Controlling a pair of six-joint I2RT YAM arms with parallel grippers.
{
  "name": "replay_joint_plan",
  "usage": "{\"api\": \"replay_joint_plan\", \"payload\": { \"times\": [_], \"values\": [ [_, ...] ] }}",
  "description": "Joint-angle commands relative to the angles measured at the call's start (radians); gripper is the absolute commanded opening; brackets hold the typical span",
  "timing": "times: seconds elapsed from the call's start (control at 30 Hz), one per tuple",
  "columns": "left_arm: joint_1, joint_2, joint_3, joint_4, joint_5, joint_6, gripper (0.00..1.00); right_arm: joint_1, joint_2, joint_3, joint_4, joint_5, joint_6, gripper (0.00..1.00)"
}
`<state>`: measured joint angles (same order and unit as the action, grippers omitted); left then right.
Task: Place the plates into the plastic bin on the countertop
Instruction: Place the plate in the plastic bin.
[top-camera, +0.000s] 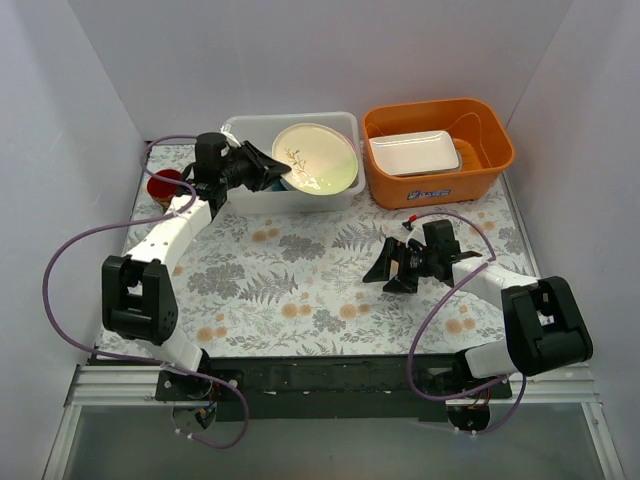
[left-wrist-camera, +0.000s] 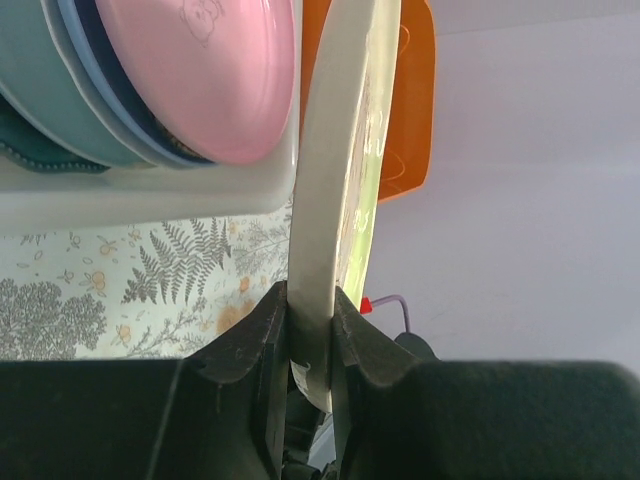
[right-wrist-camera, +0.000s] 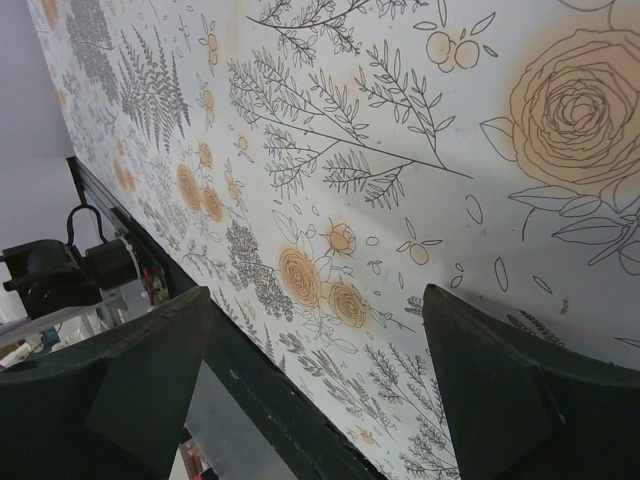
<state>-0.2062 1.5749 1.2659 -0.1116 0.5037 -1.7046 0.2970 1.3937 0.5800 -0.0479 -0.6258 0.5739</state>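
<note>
Left jaws clamp cream plate (top-camera: 318, 158) over plastic bin (top-camera: 252, 200)

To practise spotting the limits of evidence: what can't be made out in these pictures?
1. Top view: the plate in the left gripper covers the right part of the bin, hiding anything beneath.
2. Left wrist: the stack in the bin is cut off by the top and left edges, so uncountable.
3. Top view: the left arm hides part of the red cup.

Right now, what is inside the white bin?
A pink plate atop bluish plates. The cream leaf plate, pinched in the left hand, covers the right part of the bin from above, so anything beneath is hidden.
</note>
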Motion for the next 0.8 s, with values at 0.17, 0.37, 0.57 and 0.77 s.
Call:
{"api": "replay_joint_plan", "payload": {
  "times": [0.17,0.37,0.57,0.77],
  "values": [
    [0.018,0.145,0.196,0.164,0.071,-0.05,0.0,0.007,0.053,0.038,0.072,-0.005,0.003,0.93],
    [0.018,0.287,0.309,0.168,0.076,-0.07,0.0,0.008,0.085,0.049,0.079,-0.011,0.0,0.93],
    [0.018,0.381,0.415,0.142,0.07,-0.063,0.0,0.008,0.119,0.057,0.086,-0.015,-0.009,0.93],
    [0.017,0.439,0.461,0.141,0.067,-0.064,0.0,0.008,0.145,0.063,0.088,-0.023,-0.016,0.92]
  ]
}}
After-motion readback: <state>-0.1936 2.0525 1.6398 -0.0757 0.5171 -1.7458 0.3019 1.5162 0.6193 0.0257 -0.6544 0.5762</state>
